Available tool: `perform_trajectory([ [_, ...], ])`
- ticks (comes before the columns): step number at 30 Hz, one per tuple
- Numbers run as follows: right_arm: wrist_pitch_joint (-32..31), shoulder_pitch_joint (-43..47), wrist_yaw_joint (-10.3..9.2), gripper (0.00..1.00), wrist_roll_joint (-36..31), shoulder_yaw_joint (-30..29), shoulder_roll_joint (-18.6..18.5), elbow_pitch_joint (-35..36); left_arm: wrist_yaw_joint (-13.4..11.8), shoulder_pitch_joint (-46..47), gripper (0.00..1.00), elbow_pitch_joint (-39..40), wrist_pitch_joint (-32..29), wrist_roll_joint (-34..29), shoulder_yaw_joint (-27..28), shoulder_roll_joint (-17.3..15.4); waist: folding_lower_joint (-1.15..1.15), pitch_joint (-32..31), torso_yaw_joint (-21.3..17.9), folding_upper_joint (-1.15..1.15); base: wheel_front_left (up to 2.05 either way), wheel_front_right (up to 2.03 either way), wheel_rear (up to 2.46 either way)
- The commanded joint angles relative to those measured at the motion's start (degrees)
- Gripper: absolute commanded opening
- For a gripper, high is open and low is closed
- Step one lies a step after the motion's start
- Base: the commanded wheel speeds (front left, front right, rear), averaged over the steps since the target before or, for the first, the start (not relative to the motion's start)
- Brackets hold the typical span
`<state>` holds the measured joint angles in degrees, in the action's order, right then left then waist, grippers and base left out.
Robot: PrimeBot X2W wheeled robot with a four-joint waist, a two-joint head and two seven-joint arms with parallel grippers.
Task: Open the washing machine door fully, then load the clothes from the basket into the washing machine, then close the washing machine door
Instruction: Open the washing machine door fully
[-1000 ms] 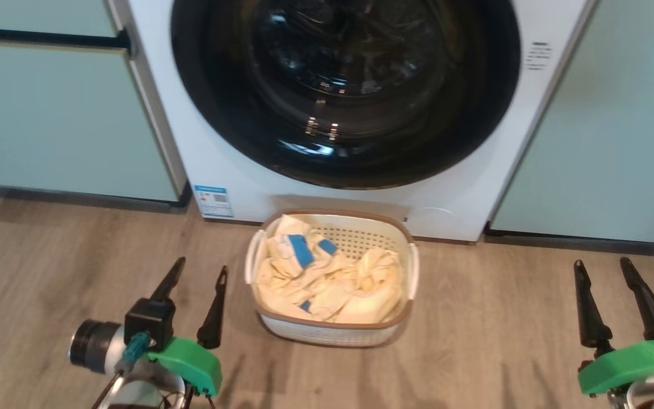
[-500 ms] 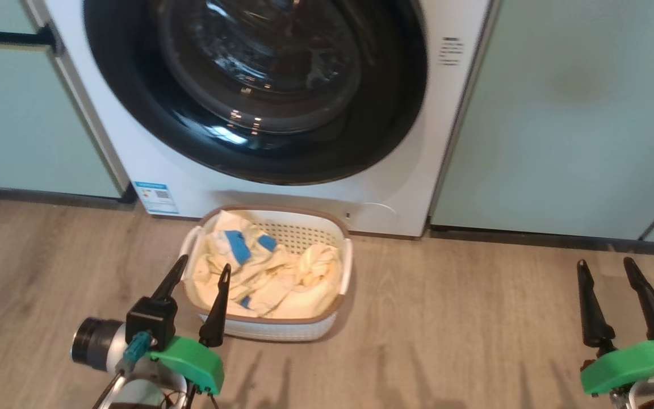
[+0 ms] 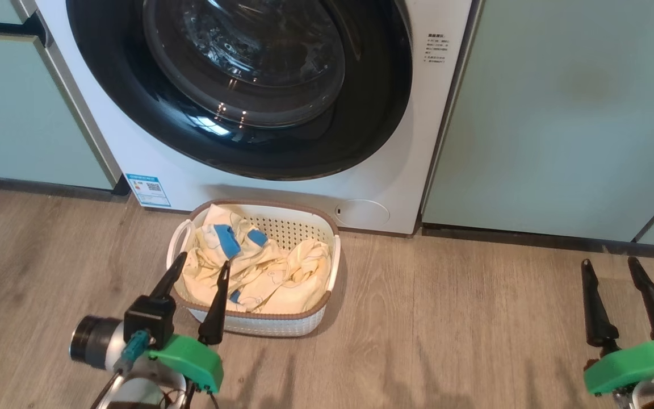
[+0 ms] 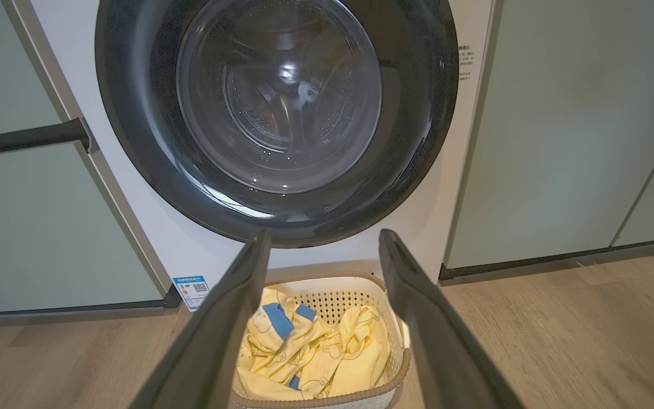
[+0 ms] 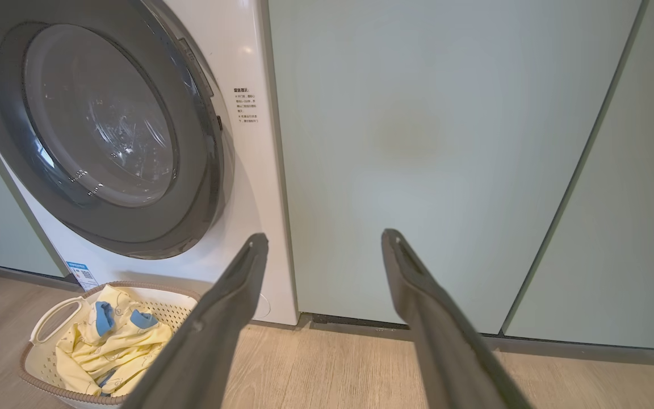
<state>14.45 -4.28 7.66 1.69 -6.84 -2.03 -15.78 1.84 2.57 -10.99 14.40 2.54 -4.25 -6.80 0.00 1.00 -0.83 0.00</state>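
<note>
You are at the first step: the washing machine door point(image 3: 242, 79) sits slightly ajar on the white washing machine point(image 3: 418, 142), ahead of and above both pincers, and nothing has been loaded yet. Your left pincer point(image 3: 203, 261) hangs empty with its fingers spread apart, low over the wood floor point(image 3: 474, 312). In the head view its tips overlap the near left corner of the basket point(image 3: 259, 325). That basket stands on the floor just ahead of the left pincer, close under the door, with the yellow-and-blue clothes point(image 3: 259, 270) heaped inside. Your right pincer point(image 3: 610, 261), also apart and empty, hovers well off to the right, facing the pale green cabinet panel point(image 5: 418, 142) beside the machine. The next move probably calls for lifting a pincer to the door's black rim, hooking a finger behind its edge and swinging it wide. The glossy rim may slip.
</note>
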Motion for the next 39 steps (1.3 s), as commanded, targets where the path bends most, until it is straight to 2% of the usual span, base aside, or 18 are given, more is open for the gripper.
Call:
perform_trajectory([
  [1,0.55,-3.10,-0.17,1.00,0.29,1.41,-0.85,2.04,-0.13,3.05,1.00,1.95,0.60,0.18,2.06,-1.01,0.00,0.05,-0.04,0.00,0.00,0.00,0.00],
  [26,0.55,-3.91,-0.17,1.00,0.52,0.81,-0.85,2.31,-0.52,4.07,1.00,1.84,0.60,-0.01,2.38,-0.55,0.00,1.97,0.10,0.00,0.00,0.00,0.00],
  [27,0.55,-4.03,-0.17,0.41,1.11,0.61,-0.85,2.23,-0.49,4.23,1.00,1.98,0.60,-0.02,2.34,-0.52,0.00,2.19,0.21,0.00,0.00,0.00,0.00],
  [28,0.55,-4.12,-0.17,0.00,1.36,0.53,-0.85,2.00,-0.44,4.41,1.00,2.08,0.60,-0.02,2.29,-0.50,0.00,2.46,0.32,0.00,0.00,0.00,0.00],
  [39,0.55,-6.03,-0.17,0.00,3.39,-1.06,-0.85,0.52,-0.07,6.48,1.00,2.80,0.60,-0.06,1.91,-0.14,0.00,4.93,1.65,0.00,0.00,0.00,0.00],
])
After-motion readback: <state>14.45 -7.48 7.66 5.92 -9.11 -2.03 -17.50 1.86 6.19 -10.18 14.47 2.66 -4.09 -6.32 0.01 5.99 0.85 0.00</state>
